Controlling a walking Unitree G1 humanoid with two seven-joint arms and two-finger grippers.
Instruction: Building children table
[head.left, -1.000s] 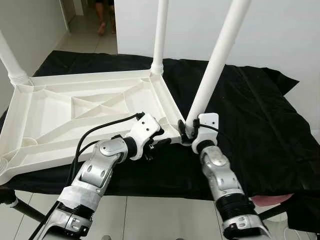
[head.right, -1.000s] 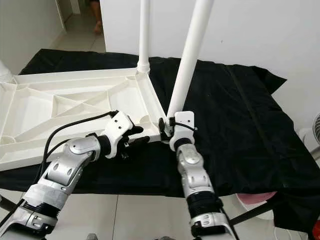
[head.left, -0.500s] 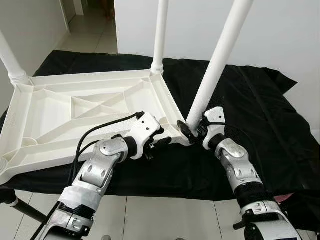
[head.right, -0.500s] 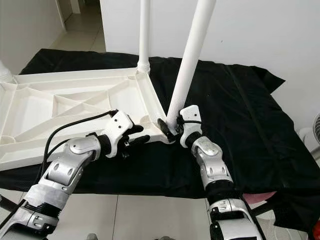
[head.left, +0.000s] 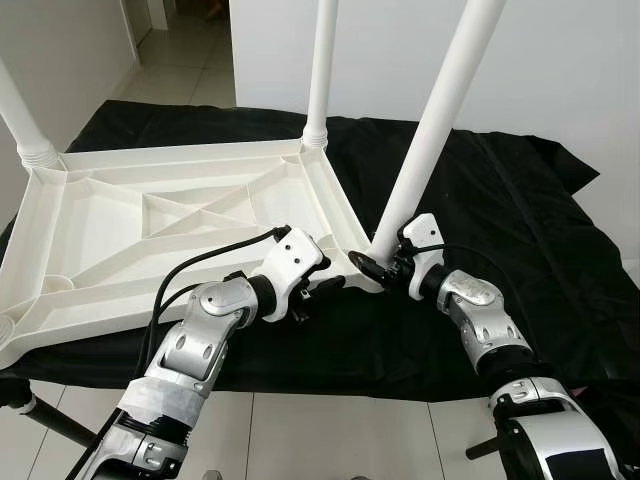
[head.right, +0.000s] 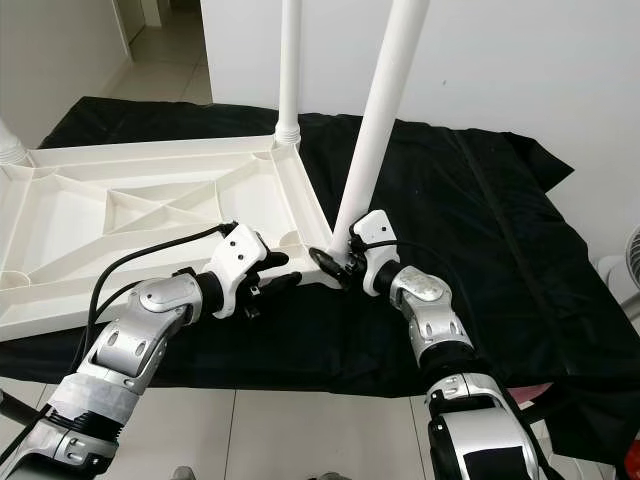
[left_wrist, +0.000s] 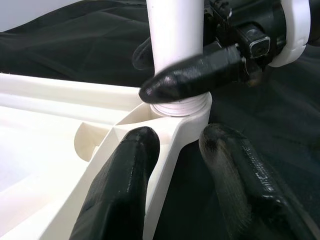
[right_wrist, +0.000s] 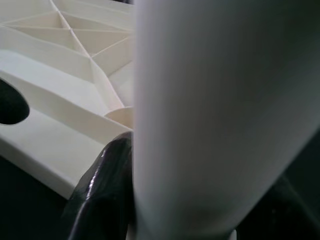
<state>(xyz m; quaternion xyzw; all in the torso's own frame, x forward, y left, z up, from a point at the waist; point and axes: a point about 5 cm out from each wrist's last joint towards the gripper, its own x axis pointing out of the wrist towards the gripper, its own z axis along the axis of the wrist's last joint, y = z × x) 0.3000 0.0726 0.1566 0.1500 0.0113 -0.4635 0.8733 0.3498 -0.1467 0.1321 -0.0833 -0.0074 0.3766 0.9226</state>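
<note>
White plastic tabletop (head.left: 150, 225) lies upside down on black cloth (head.left: 520, 230). Right gripper (head.left: 385, 262) is clamped around base of near-corner table leg (head.left: 430, 135), which stands tilted in its corner socket (left_wrist: 182, 107). Left gripper (left_wrist: 177, 150) straddles tabletop rim beside socket, fingers (left_wrist: 125, 185) parted, one each side.

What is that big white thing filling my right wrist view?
Observer: A table leg. The right gripper has its jaws shut around it, low down.
Operator: Where does the bottom go?
Observer: Its threaded end sits at the near corner of the upside-down tabletop, on a black cloth.
Operator: What's my other arm doing?
Observer: The left gripper is at that same corner, jaws open on either side of the rim.
</note>
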